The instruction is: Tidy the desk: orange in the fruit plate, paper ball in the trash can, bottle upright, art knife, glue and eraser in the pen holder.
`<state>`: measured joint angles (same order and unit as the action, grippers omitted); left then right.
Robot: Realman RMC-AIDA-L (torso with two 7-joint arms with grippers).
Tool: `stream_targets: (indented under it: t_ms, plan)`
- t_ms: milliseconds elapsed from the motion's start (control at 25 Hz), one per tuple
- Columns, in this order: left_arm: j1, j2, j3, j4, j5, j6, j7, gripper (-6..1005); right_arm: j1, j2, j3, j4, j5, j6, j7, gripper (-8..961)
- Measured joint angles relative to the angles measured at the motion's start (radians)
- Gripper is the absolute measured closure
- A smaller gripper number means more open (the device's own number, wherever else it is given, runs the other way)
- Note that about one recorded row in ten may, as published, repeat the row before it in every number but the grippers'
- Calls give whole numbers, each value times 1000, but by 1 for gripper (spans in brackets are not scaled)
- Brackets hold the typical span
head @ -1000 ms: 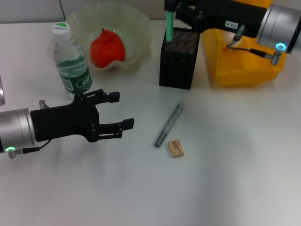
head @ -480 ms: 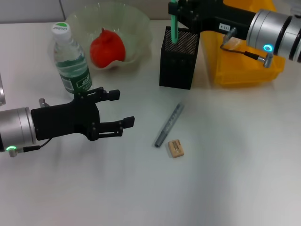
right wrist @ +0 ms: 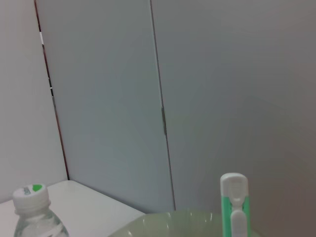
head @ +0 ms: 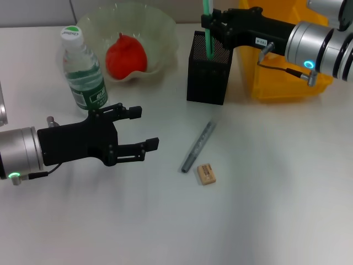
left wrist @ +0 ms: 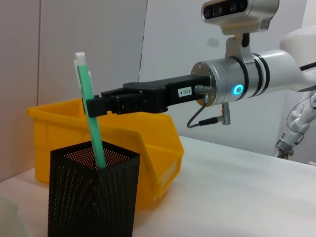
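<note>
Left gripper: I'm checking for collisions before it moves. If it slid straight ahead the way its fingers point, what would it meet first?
Can't be sure; the open left gripper points across the table toward the grey art knife, though height is unclear, so it could meet the knife or pass above it.

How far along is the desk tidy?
Done: orange in fruit plate, bottle upright. In hand: right gripper holds the green stick in the pen holder. Left: grey pen-like tool and eraser on the desk. Left gripper open, idle.
</note>
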<state>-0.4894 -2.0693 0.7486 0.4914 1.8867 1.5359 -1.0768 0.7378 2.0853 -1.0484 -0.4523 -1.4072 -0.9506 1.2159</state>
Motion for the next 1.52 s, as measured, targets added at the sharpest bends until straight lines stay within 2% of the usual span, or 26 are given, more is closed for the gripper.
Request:
stream_targets:
  t_ms: [600,1080,1360,1480,1520]
  plan:
    - [0,2,6,-1,0,1,0,157,0,0,8,41,65,27,-1,607]
    - [2,2,8,-1,0,4,0,158,-6,-1,8,39,97,27,-1,177]
    - [4,2,8,-1,0,5,0,158,-15,-4,8,36,178,-7,6,173]
    - [6,2,8,-1,0,7,0,157,-36,-10,11,10,199,-115,35,172]
    - [7,3,8,-1,0,10,0,157,-54,-12,12,-24,200,-189,61,172]
